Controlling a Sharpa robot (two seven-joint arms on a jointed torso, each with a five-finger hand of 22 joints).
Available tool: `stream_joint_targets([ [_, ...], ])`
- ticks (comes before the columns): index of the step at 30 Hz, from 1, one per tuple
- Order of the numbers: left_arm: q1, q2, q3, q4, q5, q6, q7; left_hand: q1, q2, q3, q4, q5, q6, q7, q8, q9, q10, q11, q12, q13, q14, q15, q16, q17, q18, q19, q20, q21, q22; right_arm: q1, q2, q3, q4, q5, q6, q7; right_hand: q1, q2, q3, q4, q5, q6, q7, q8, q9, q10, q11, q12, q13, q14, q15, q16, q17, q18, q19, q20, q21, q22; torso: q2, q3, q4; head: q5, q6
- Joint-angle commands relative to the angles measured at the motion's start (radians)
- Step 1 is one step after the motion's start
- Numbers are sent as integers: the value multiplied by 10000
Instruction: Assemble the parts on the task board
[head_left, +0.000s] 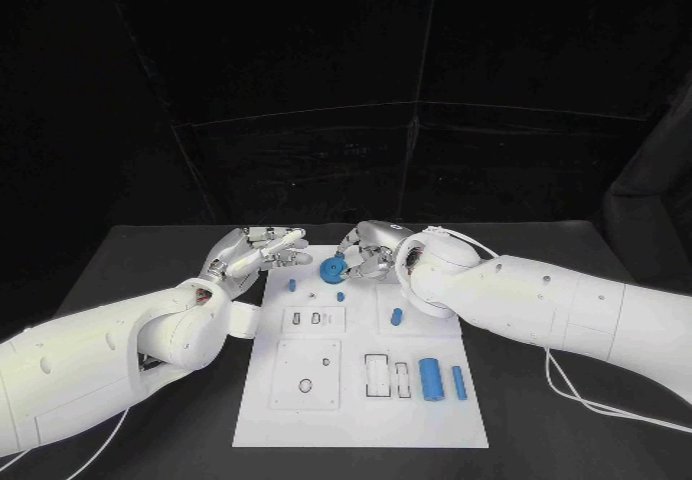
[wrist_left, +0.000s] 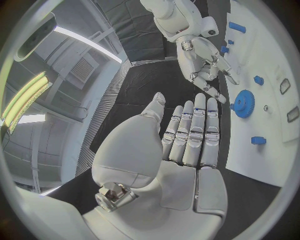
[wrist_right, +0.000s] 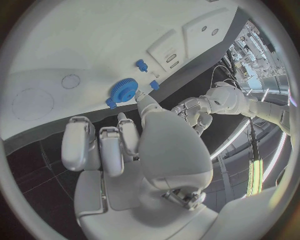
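The white task board (head_left: 361, 420) lies in the middle of the black table. A blue gear (head_left: 333, 268) is tilted near its far end, also seen in the left wrist view (wrist_left: 244, 104) and the right wrist view (wrist_right: 124, 90). My right hand (head_left: 372, 250) is at the gear; its thumb (wrist_right: 145, 105) points at the gear's rim, and I cannot tell whether it touches. My left hand (head_left: 257, 252) is off the board's far left corner, its straight fingers (wrist_left: 194, 130) holding nothing. Two small blue pegs (head_left: 291, 284) (head_left: 340, 296) stand near the gear.
A blue pin (head_left: 397, 317) lies mid-board on the right. A thick blue cylinder (head_left: 430, 378) and a thinner one (head_left: 459, 382) lie near the board's right edge, beside rectangular recesses (head_left: 376, 374). White cables (head_left: 577, 395) trail on the table at right.
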Motion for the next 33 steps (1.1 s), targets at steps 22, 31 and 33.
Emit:
stream_joint_targets([
  [22, 19, 20, 10, -5, -46, 135, 61, 41, 137, 32, -113, -4, 80, 35, -80, -5, 64, 14, -104, -14, 54, -14, -97, 17, 155, 91, -14, -80, -36, -21, 692, 10, -657, -277, 1440, -103, -548, 406, -107, 219, 43, 27, -174, 48, 39, 139, -234, 214, 596, 823, -188, 39, 1486, -56, 76, -168, 64, 41, -9, 15, -32, 60, -53],
  [31, 20, 13, 10, -1, -46, 121, 57, 80, 156, 51, -167, -4, 81, 38, -99, -7, 67, 16, -131, -16, 55, -13, -124, 19, 154, 96, -13, -96, -49, -23, 703, 10, -717, -291, 1536, -300, -583, 427, -118, 237, 21, -181, -170, 13, 16, 128, -216, 199, 585, 824, -190, 39, 1489, -58, 77, -178, 65, 44, -9, 20, -30, 87, -63],
  [33, 20, 6, 10, 2, -46, 117, 58, 80, 156, 51, -167, -4, 81, 38, -99, -7, 67, 16, -131, -16, 55, -13, -124, 19, 154, 96, -13, -96, -49, -25, 672, 10, -685, -315, 1369, -288, -586, 429, -120, 237, 17, -214, -164, 7, 12, 126, -203, 197, 584, 823, -185, 37, 1485, -56, 73, -179, 61, 34, -13, 23, -35, 91, -63],
])
